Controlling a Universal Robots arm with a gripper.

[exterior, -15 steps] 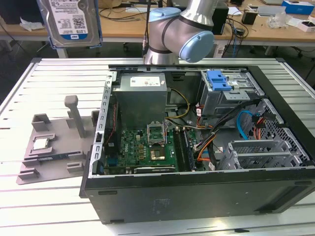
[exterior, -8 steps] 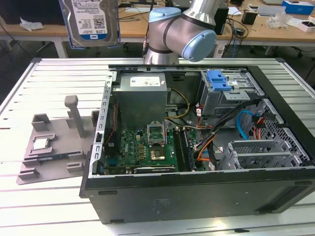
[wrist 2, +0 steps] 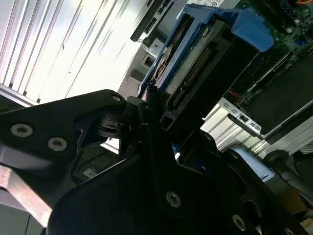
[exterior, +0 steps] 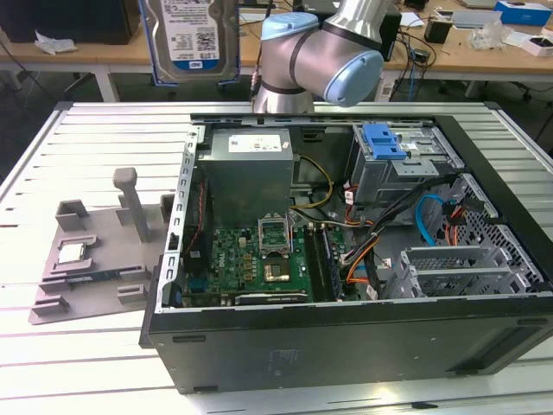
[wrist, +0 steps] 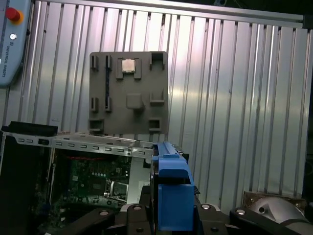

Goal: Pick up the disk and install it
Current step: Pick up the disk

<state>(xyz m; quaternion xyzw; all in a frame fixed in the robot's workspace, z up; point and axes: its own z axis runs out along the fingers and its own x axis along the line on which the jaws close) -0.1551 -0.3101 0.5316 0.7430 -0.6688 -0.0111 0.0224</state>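
Gripper (wrist 2: 154, 105) clenched on the disk (wrist 2: 195, 63), black fingers (wrist 2: 156, 147) pinching one end of its blue bracket, the drive's connector edge in plain sight in the second wrist view.

In the exterior view, disk (exterior: 192, 39) aloft at the upper left-centre of the frame, upright, white-and-blue label face toward the camera, blue bracket down both long edges. Hangs above the far edge of the slatted metal table (exterior: 95, 156), just to the exterior view's left of the grey-and-blue arm (exterior: 320, 56), clear of everything below.

Open computer case (exterior: 346, 346) across the centre and right of the frame, lying on its side. Inside: power supply (exterior: 246, 164) at upper centre, green motherboard (exterior: 251, 259) below it, bare blue caddy (exterior: 384, 140) at the upper right on the drive bay.

Grey fixture tray (exterior: 95, 285) at the left of the frame, just beside the case, with a small square silver chip (exterior: 71, 252) seated in one pocket.

In the first wrist view, blue bracket of the disk (wrist: 171, 191) nearest the camera, edge-on; beyond it the tray (wrist: 128, 93) with its chip (wrist: 128, 65) and a corner of the open case (wrist: 29, 171) on the slatted table.
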